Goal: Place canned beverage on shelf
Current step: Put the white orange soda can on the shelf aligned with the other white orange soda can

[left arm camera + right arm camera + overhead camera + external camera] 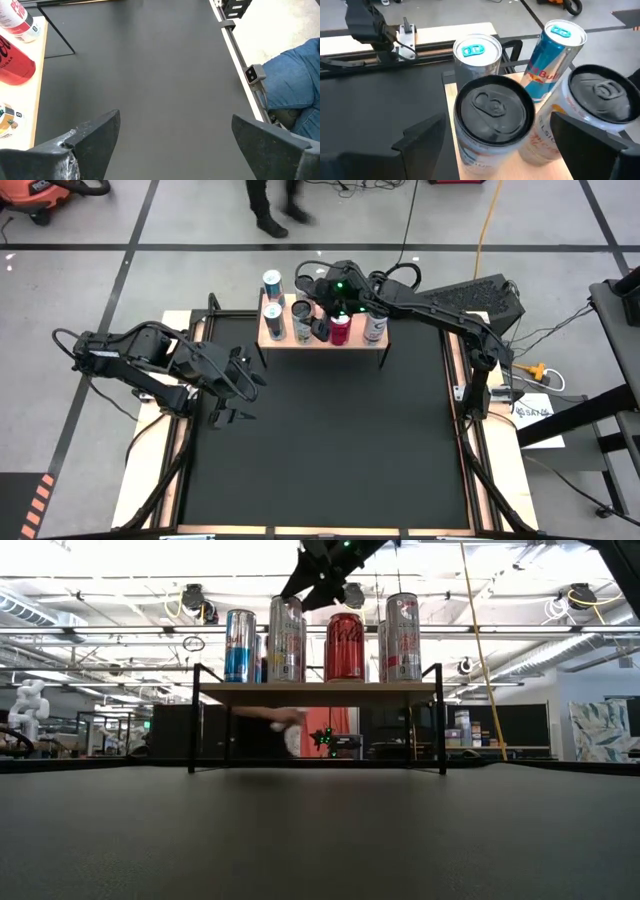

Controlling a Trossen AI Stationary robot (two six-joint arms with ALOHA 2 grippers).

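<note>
Right gripper (pixel 322 308) hung open above the silver can (pixel 492 120), which already stood on the shelf (pixel 352 343), probably released. Best lift straight up, clearing neighbouring cans. Left gripper (pixel 243 390) idled open.

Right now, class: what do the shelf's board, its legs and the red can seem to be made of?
Shelf board: apparently light wood, matte, pale tan with a plain flat edge.
Legs: probably metal, thin black rods, painted look.
Red can: likely aluminium, glossy printed red wall with highlights.

Glossy metal cans (pixel 345 646), light-wood shelf (pixel 318 692)
</note>
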